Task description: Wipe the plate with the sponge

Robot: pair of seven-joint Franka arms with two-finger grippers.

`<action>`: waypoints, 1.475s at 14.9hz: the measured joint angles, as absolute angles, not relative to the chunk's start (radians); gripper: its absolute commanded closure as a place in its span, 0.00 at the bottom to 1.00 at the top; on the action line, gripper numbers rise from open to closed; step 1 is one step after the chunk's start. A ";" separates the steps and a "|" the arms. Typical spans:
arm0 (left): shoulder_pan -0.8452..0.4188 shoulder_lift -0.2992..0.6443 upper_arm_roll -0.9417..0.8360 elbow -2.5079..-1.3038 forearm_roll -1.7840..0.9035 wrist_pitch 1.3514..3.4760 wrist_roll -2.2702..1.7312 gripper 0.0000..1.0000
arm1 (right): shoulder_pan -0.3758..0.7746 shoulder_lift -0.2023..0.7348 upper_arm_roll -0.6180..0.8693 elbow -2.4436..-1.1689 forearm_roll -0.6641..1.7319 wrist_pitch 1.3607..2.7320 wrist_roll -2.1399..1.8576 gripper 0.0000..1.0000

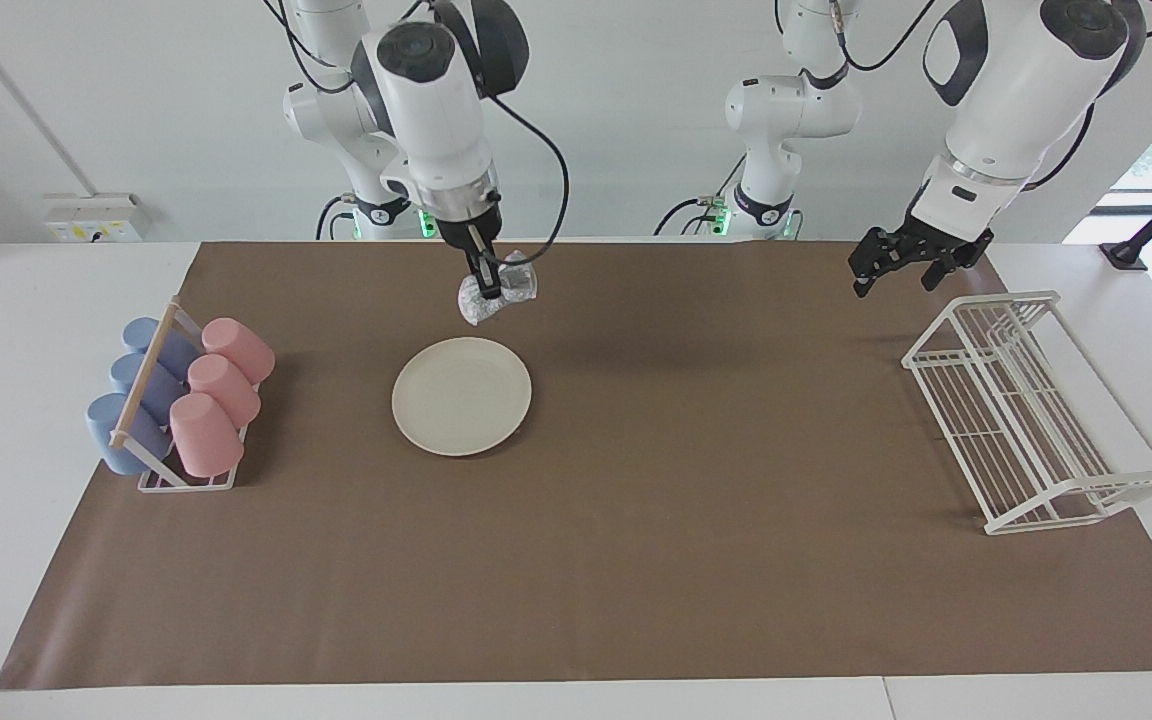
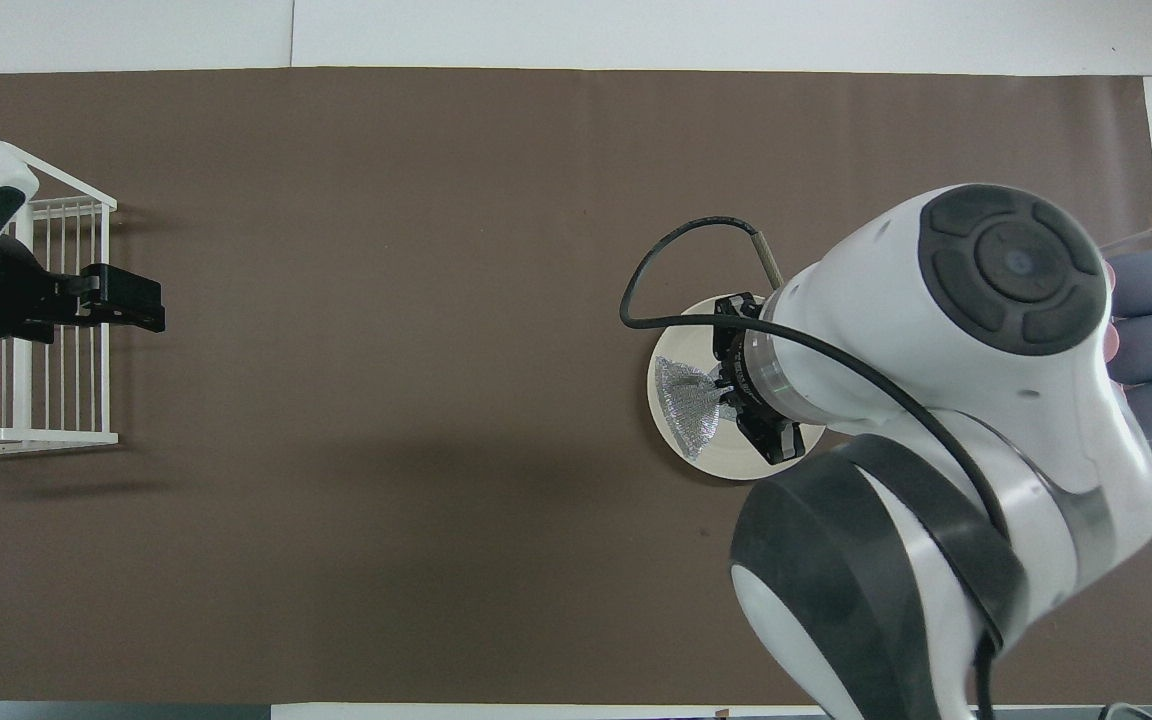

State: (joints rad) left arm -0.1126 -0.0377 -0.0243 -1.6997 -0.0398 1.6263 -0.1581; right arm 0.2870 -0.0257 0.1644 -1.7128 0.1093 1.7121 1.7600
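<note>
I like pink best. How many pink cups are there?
3. All lie in the cup rack at the right arm's end: pink cups at, beside the blue cups.

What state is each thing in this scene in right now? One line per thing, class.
plate: flat on the brown mat, bare.
sponge: held in the air, off the plate.
right gripper: shut on the sponge.
left gripper: open, empty, waiting over the dish rack.
cups: lying tipped in their holder.

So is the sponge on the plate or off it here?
Off it. The sponge hangs in the shut right gripper, well above the table, and the plate lies bare on the brown mat.
</note>
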 measured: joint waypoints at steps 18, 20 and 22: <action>-0.367 -0.259 -0.050 -2.209 -1.368 2.089 0.023 0.00 | 0.324 -0.076 0.175 -1.706 0.110 1.737 1.927 1.00; -0.441 -0.259 -0.050 -2.219 -1.464 2.154 0.112 0.00 | 0.364 -0.057 0.180 -1.706 0.110 1.769 2.005 1.00; -0.510 -0.258 -0.052 -2.238 -1.533 2.207 0.230 0.00 | 0.407 -0.032 0.185 -1.702 0.108 1.787 2.058 1.00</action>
